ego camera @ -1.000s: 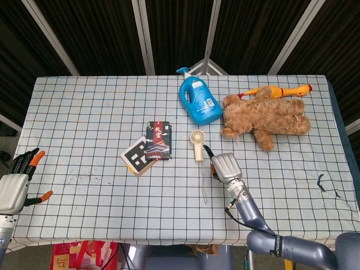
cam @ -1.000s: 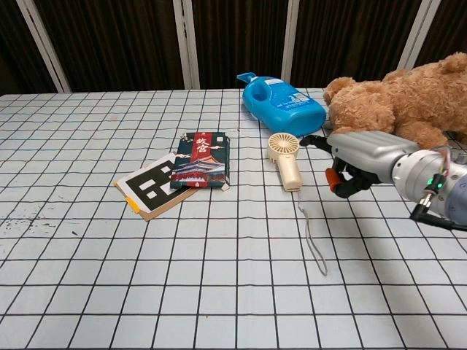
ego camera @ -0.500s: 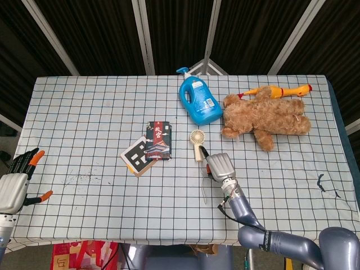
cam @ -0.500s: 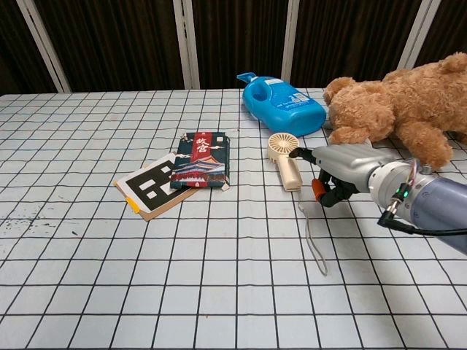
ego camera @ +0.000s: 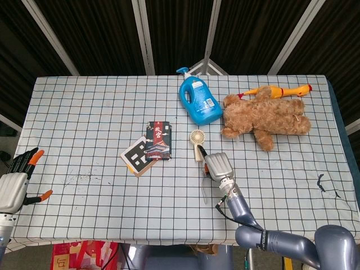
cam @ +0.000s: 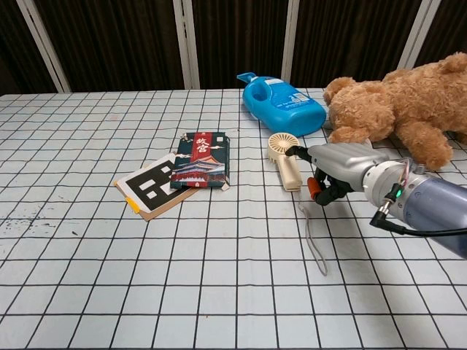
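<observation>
From the chest view I lose my left hand (ego camera: 12, 188) entirely; the head view shows only part of it, cut off by the left edge. The teddy bear (cam: 408, 109) runs off the right edge in the chest view. My right hand (cam: 337, 169) hides its own palm, so I can't tell whether its fingers touch the small fan (cam: 284, 160).

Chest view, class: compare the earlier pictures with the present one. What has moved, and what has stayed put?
The right hand has slid leftward across the table toward the handheld fan, ending close beside its handle; it holds nothing. The fan, its cord, the blue bottle, teddy bear, book and the left hand have not moved.
</observation>
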Robot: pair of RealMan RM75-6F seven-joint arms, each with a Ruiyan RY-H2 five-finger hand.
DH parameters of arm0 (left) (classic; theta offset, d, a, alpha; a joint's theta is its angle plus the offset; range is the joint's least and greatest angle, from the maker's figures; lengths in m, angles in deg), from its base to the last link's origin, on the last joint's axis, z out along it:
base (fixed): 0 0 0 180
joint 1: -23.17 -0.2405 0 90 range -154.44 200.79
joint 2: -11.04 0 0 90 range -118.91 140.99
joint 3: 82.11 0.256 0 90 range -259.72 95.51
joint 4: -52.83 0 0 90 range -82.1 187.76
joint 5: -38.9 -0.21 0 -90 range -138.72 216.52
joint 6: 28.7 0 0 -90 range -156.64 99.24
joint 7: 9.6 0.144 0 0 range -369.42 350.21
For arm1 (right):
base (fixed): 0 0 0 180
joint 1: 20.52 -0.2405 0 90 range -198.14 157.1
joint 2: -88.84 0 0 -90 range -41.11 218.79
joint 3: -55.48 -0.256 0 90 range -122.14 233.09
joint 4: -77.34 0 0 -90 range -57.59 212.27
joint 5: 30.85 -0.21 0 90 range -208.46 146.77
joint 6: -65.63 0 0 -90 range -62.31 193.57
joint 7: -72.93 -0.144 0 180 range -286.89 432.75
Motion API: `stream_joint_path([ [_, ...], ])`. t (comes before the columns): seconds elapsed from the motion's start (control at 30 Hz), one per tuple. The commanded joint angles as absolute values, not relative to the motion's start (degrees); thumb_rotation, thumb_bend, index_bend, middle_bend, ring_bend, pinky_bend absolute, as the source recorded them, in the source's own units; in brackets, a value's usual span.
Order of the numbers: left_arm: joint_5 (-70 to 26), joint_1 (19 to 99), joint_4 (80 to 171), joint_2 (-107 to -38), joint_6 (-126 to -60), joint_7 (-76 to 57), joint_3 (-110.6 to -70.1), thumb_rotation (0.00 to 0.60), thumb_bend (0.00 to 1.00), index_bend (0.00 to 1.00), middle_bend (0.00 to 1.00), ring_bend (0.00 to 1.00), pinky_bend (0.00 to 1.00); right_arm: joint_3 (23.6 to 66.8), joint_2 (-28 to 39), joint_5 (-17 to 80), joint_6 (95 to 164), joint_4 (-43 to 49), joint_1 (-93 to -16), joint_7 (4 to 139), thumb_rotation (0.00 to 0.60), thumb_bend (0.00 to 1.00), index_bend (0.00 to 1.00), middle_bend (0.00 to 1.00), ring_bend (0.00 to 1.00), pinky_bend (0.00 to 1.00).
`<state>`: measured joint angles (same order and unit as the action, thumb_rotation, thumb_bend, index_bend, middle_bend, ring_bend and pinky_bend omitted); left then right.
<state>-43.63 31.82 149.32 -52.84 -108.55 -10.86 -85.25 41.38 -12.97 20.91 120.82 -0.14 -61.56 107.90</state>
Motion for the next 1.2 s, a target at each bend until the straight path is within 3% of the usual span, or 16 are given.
stream_joint_path([
  [0.03, -43.70, 31.82, 149.31, -52.83, -108.56, -10.82, -85.21, 0.600, 0.09, 0.00, 0.00, 0.00, 0.00, 41.61, -13.04, 20.76, 120.92, 0.04, -61.68, 107.92, 0.600, 0.76, 0.00, 0.81, 0.92, 0.95],
  [0.9, -43.87, 31.84, 149.38, -52.78, -108.56, -11.29, -85.11, 0.600, 0.09, 0.00, 0.00, 0.00, 0.00, 44.26, -15.12, 17.42, 120.07, 2.90, -62.68, 109.15, 0.600, 0.78, 0.00, 0.81, 0.92, 0.95],
  [1.2, -43.84, 31.89, 149.39, -52.81, -108.50, -11.26, -85.11, 0.600, 0.09, 0.00, 0.00, 0.00, 0.00, 42.66, -13.67, 21.36, 123.73, 0.45, -62.77, 106.88, 0.600, 0.78, 0.00, 0.80, 0.88, 0.91],
])
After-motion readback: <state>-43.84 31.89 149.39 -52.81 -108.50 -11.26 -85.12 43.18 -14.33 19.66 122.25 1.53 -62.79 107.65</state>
